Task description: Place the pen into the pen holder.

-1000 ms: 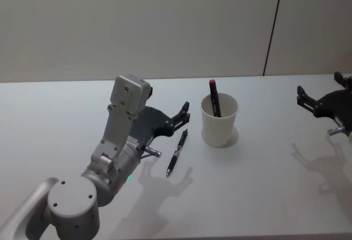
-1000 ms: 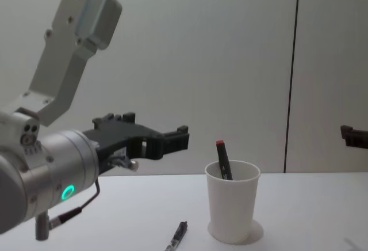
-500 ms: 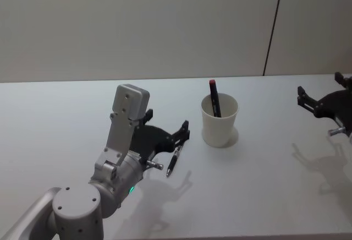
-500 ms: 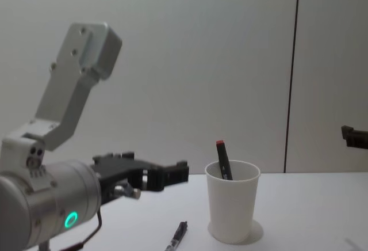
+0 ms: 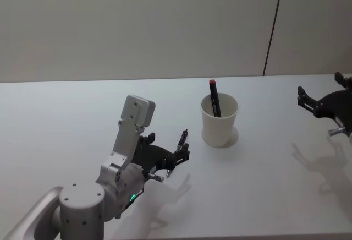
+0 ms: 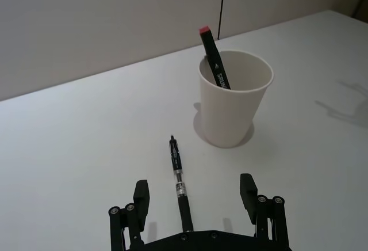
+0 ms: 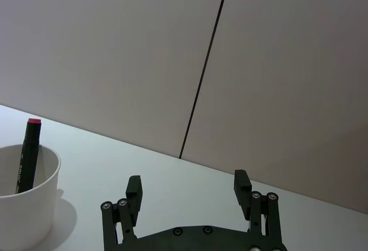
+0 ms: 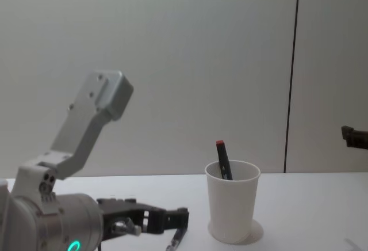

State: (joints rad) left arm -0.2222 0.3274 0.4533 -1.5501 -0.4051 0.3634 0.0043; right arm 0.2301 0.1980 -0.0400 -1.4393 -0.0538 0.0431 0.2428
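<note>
The left end effector (image 6: 194,185), fingers spread, hung low over the counter (image 5: 264,168) astride the pen (image 6: 177,167). The pen lay flat between its fingers, long axis running straight ahead, far end aimed just left of the pen holder (image 6: 233,104), where a red-capped marker (image 6: 214,67) leaned. Far right, the right end effector (image 7: 188,185) sat spread.

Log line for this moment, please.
left gripper: open, astride pen on table | cup: upright, marker inside | right gripper: open, parked far right

White table (image 5: 66,113), red-capped marker (image 5: 213,93)
</note>
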